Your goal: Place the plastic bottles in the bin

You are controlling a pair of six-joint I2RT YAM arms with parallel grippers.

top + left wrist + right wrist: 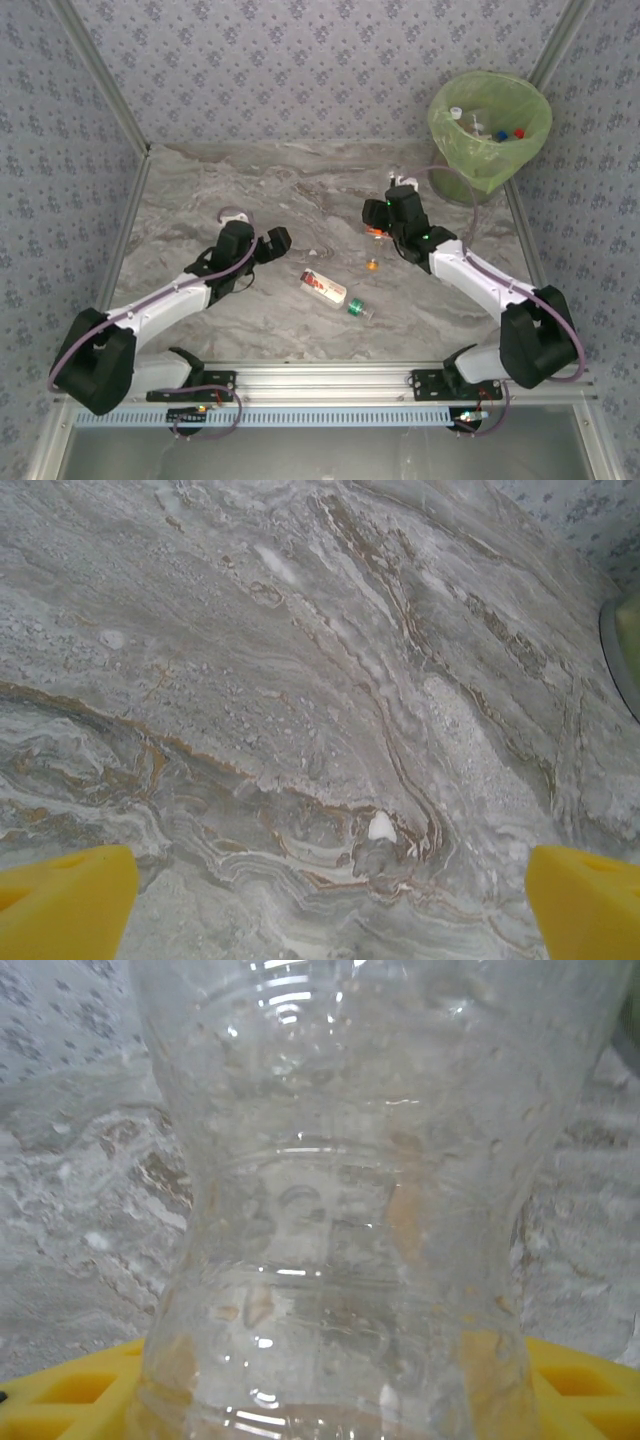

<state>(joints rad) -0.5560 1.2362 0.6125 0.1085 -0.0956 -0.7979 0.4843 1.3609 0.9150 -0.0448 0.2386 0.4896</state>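
A clear plastic bottle (340, 1190) stands between the yellow fingers (70, 1390) of my right gripper (330, 1405), which is shut on it. From above, that gripper (398, 205) is in the right half of the table, near the bin (490, 125), with the bottle's orange cap (405, 181) poking out toward the front. The bin is lined with a light-green bag and holds several bottles. A bottle with a red-white label (323, 287) and a small green-labelled one (358, 308) lie mid-table. My left gripper (274, 241) hovers open, left of centre, over bare marble (330, 900).
The held bottle's orange cap (372, 265) is above the marble table (230, 180), and a small orange bit (375, 232) shows by my right gripper. Patterned walls close in the back and sides. The bin's edge (625, 645) shows at the right of the left wrist view.
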